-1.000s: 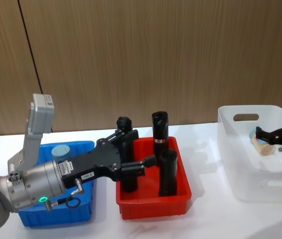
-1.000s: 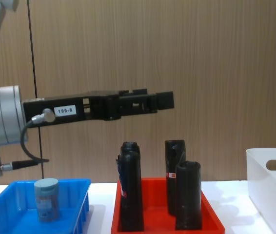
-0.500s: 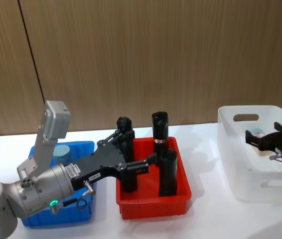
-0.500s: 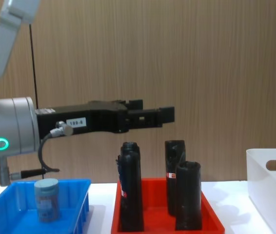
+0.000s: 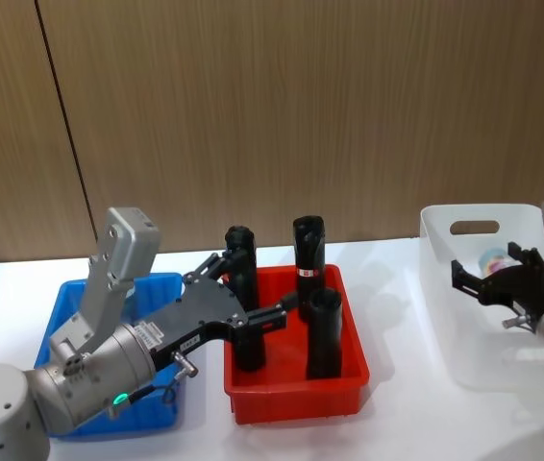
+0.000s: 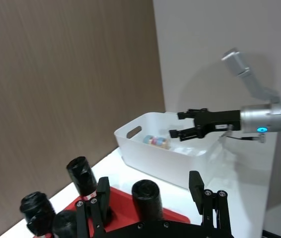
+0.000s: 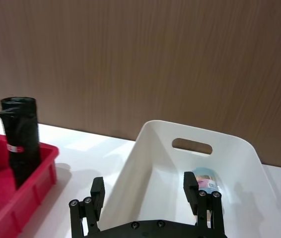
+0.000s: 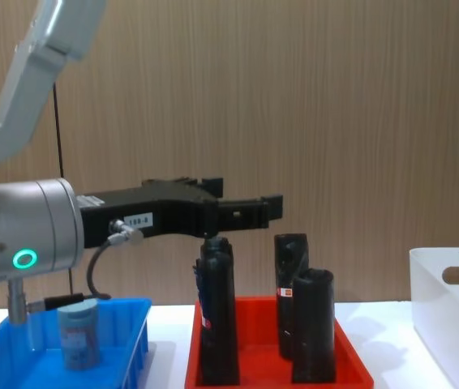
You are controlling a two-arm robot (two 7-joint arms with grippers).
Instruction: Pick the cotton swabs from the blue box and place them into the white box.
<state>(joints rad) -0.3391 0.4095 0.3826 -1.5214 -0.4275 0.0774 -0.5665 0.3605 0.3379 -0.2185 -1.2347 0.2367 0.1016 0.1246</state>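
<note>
Withdrawn since earlier, our right gripper (image 5: 466, 279) hovers over the white box (image 5: 503, 370), fingers apart; our left gripper (image 5: 258, 284), well left of it, likewise spread.

blue box (image 5: 164, 284) left | red tray (image 5: 296, 396) middle | white box (image 5: 503, 370) right, cotton swabs (image 7: 209, 179) inside

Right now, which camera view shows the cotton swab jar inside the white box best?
The right wrist view: the cotton swab jar lies unobstructed at the handle end of the white box, beyond the open right gripper. The left wrist view shows it smaller; the head view, half-hidden behind that gripper; the chest view catches the box's wall.
</note>
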